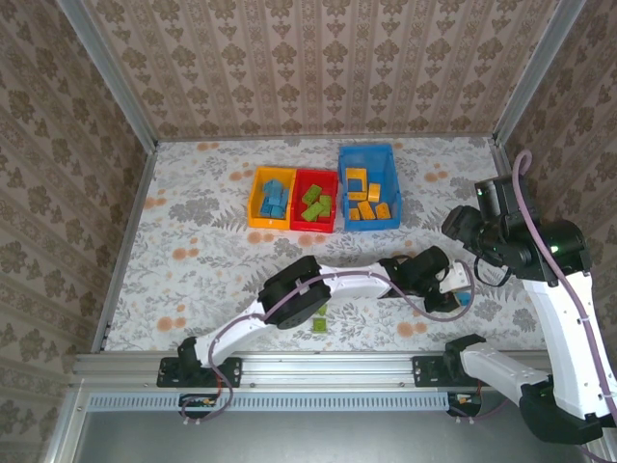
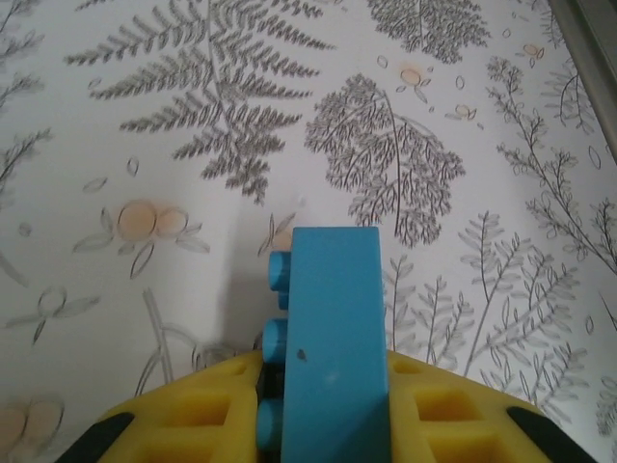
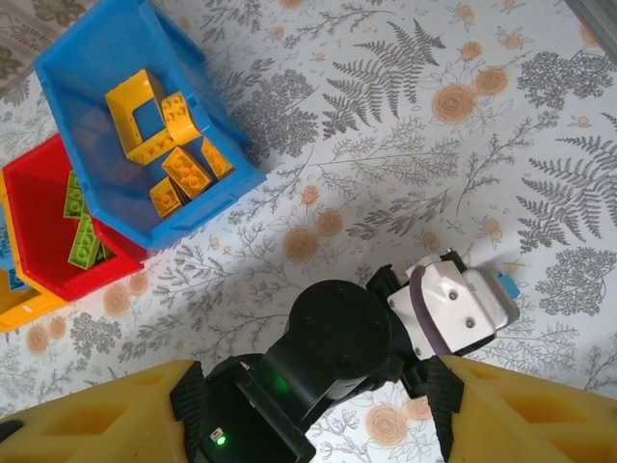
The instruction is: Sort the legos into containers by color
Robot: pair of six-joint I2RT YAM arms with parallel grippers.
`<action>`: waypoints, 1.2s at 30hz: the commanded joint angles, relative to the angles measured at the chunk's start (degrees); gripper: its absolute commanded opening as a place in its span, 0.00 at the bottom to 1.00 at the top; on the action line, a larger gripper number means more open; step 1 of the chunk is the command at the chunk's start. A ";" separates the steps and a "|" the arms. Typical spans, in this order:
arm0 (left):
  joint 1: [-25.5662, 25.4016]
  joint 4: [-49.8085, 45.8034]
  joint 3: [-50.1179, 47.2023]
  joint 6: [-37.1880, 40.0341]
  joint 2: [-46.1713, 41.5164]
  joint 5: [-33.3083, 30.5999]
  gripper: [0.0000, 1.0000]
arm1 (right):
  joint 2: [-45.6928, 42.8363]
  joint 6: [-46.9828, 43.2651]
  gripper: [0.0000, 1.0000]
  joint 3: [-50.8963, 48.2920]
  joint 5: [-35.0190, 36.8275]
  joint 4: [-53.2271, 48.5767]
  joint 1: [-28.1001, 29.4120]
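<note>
A blue lego (image 2: 333, 328) stands on edge between the yellow pads (image 2: 193, 415) of my left gripper (image 2: 326, 386), which is shut on it just above the table. From above, that gripper (image 1: 459, 295) is stretched to the right front of the table, with the blue lego (image 1: 466, 301) at its tip. My right gripper (image 3: 313, 410) hovers open above the left wrist, nothing between its fingers. The yellow-orange container (image 1: 256, 201) holds blue legos, the red one (image 1: 298, 204) green legos, the blue one (image 1: 393, 188) orange legos. Two green legos (image 1: 317, 326) lie near the left arm.
The left forearm (image 1: 337, 285) crosses the front middle of the table. The metal rail (image 1: 289, 367) runs along the near edge. Patterned walls close off the back and sides. The right arm's camera head (image 1: 501, 198) stands at the right.
</note>
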 commanded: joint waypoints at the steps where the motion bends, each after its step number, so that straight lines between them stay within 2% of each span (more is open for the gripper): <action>1: 1.95 1.87 -7.45 -3.14 -10.14 -4.24 0.23 | 0.54 -3.47 0.63 0.49 -3.40 3.96 -0.20; 4: 5.55 5.85 -18.85 -6.64 -20.00 -7.34 0.23 | 2.78 -5.94 0.62 1.34 -6.69 7.76 0.98; 9: 13.90 4.36 -35.96 -11.97 -38.01 -12.06 0.23 | 7.69 -7.96 0.61 1.28 -7.81 16.31 9.11; 14: 25.02 -11.05 -43.66 -15.09 -53.03 -16.25 0.24 | 14.26 -7.51 0.62 -0.43 -11.63 27.54 16.12; 18: 35.71 -24.04 -44.24 -16.18 -58.44 -17.58 0.25 | 20.50 -10.00 0.62 0.31 -15.95 33.72 19.21; 21: 42.87 -29.59 -43.02 -17.59 -58.47 -16.98 0.25 | 26.00 -12.85 0.62 1.59 -19.75 36.30 20.43; 26: 49.15 -35.87 -37.82 -18.38 -51.82 -18.03 0.26 | 31.91 -15.87 0.62 2.86 -21.66 37.60 21.83; 30: 51.23 -38.57 -33.59 -19.52 -45.66 -19.75 0.25 | 33.91 -15.79 0.62 2.52 -22.56 38.32 21.99; 36: 51.11 -39.98 -27.00 -20.22 -38.81 -20.50 0.27 | 34.40 -15.76 0.62 1.41 -22.63 37.88 21.99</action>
